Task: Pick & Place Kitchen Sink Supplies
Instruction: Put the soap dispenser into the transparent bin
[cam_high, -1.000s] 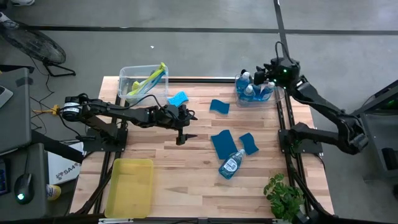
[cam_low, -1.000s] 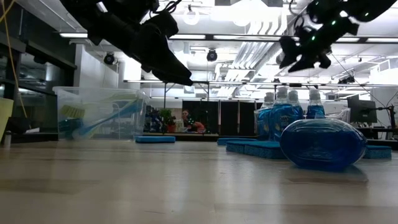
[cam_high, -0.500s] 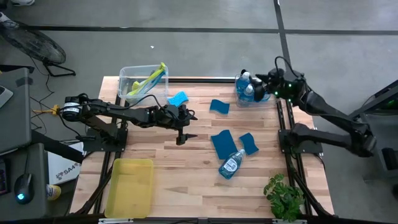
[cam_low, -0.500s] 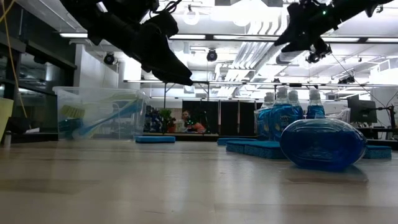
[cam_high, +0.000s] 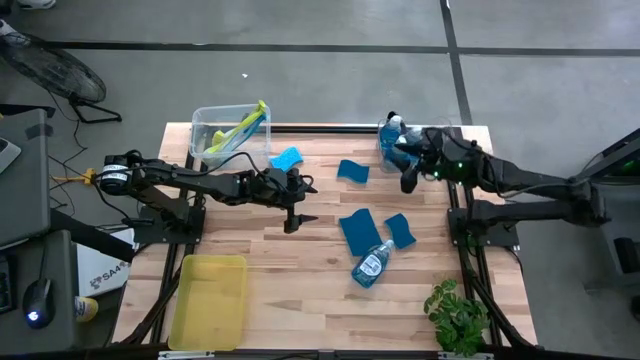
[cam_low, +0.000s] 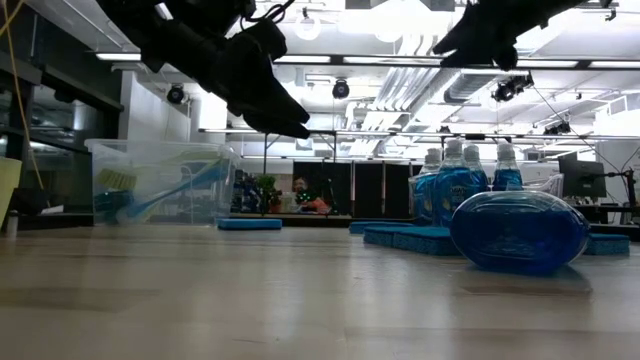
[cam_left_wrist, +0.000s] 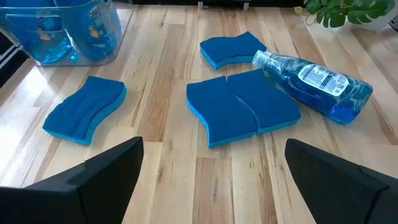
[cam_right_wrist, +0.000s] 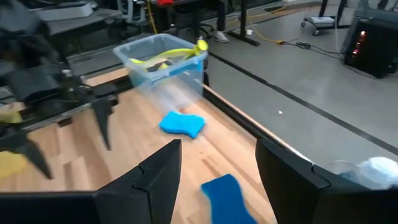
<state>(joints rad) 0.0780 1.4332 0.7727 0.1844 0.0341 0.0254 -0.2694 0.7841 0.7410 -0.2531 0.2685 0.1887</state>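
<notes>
We find the right gripper (cam_high: 408, 180) open and empty at two o'clock beside the clear plastic soap-bottle bin (cam_high: 391, 160), seemingly positioned for another pick; the left gripper (cam_high: 291, 222) waits open mid-bench (cam_high: 300, 290).

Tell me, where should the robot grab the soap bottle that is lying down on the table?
Probably around the middle of the soap bottle's body, coming straight down from above. It lies flat on the wood, so its broad labelled face points up and its two narrow edges are free for the fingers. One blue sponge touches it near the white cap, so that end is crowded. The left end effector hangs open nearby.
</notes>
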